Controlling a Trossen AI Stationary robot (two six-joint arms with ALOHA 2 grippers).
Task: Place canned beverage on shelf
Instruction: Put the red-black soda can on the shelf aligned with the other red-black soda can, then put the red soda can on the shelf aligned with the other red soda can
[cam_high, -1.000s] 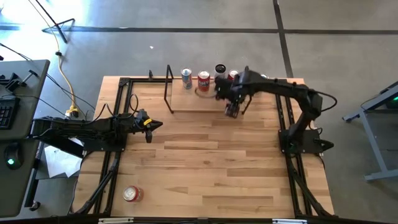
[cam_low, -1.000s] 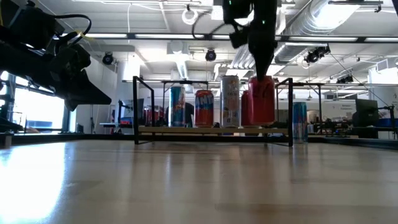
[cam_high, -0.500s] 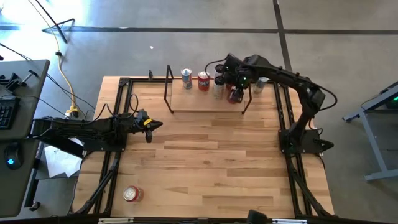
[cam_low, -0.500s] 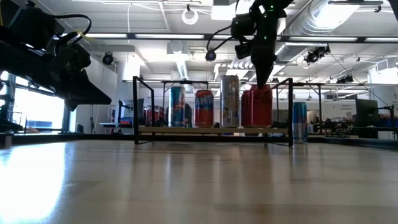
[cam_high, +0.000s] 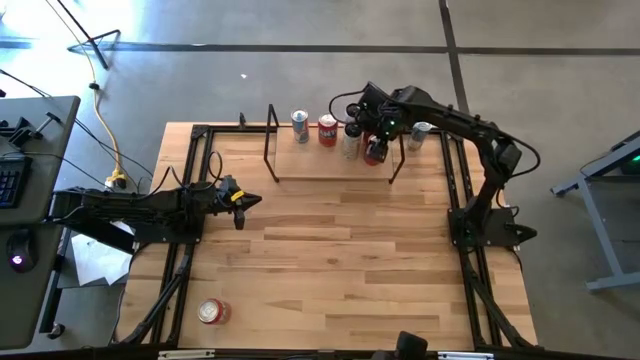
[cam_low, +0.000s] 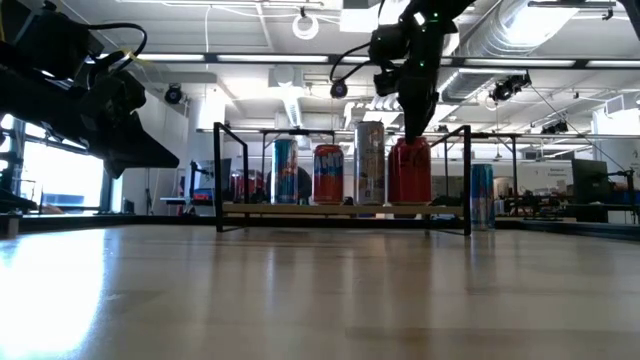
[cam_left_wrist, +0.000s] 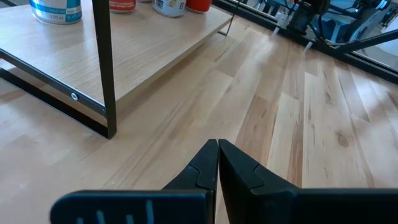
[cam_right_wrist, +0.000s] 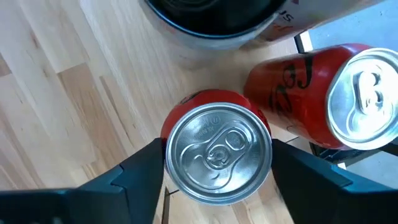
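The shelf (cam_high: 320, 165) stands at the table's far edge. A red can (cam_right_wrist: 217, 152) stands upright on its plank at the right end, next to a tall silver can (cam_low: 369, 165). My right gripper (cam_high: 376, 148) points down over the red can, open, with one finger close on either side of the can's top. A second red can (cam_low: 328, 175) and a blue-and-silver can (cam_low: 285, 172) stand further left on the plank. At the table's left, my left gripper (cam_left_wrist: 217, 149) hovers shut above the table, holding nothing.
A blue can (cam_low: 482, 195) stands on the table just right of the shelf. Near the front left corner a red can (cam_high: 212, 312) stands upright. Black rod frames (cam_high: 272, 140) rise at both ends of the shelf.
My right gripper has carried the red can toward the table's far edge, over the shelf. It has sunk a little with it. The can, lifted clear a second ago, now stands on the plank beside the tall silver can.
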